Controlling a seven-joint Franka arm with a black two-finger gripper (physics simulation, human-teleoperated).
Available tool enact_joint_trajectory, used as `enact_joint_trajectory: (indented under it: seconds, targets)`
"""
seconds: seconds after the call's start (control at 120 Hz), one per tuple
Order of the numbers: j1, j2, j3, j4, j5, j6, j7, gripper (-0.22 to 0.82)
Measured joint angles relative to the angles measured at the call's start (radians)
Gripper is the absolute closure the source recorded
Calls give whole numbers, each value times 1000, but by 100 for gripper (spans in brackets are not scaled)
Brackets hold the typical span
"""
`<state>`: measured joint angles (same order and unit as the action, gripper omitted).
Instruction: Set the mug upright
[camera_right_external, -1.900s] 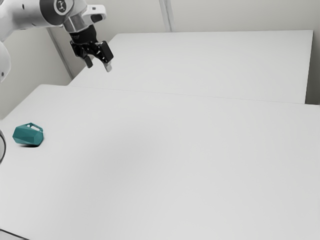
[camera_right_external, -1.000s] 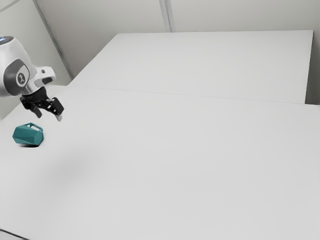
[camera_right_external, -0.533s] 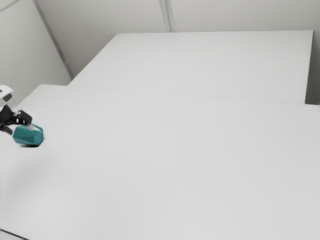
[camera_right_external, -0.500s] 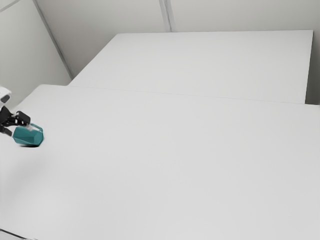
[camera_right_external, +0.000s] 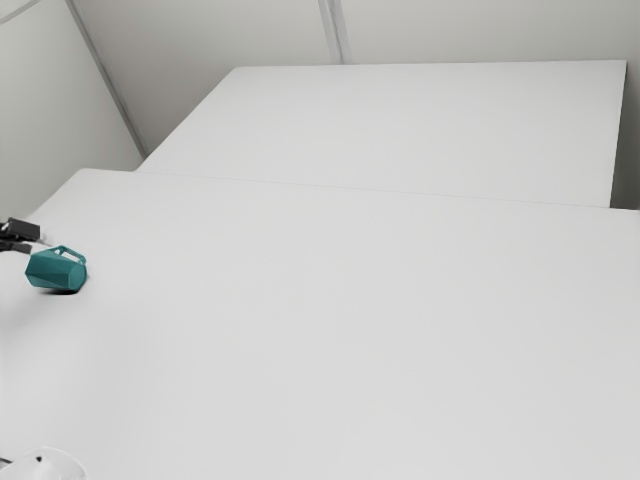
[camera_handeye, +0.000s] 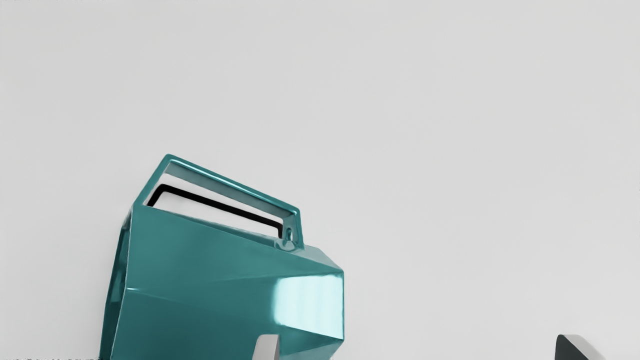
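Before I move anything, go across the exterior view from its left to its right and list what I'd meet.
Black pincer → teal mug lying on its side → grey strip on the back wall.

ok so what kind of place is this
Likely a simulated robot test setup, a bare room rather than a kitchen: a plain white table, blank pale walls, and a black gripper near a faceted teal mug on its side.
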<state>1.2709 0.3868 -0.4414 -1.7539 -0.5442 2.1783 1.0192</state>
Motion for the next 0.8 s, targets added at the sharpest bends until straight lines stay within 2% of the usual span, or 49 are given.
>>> enact_joint_trajectory:
  seconds: [0.1, 0.35, 0.492, 0.642, 0.8]
  targets:
    - [64, 10, -11, 1, -37, -29, 117, 0]
    - [217, 125, -64, 46, -72, -90, 371, 0]
    - [244, 189, -89, 86, -75, -125, 488, 0]
    - [239, 263, -91, 169, -78, -148, 588, 0]
    - [226, 321, -88, 193, -103, -150, 670, 0]
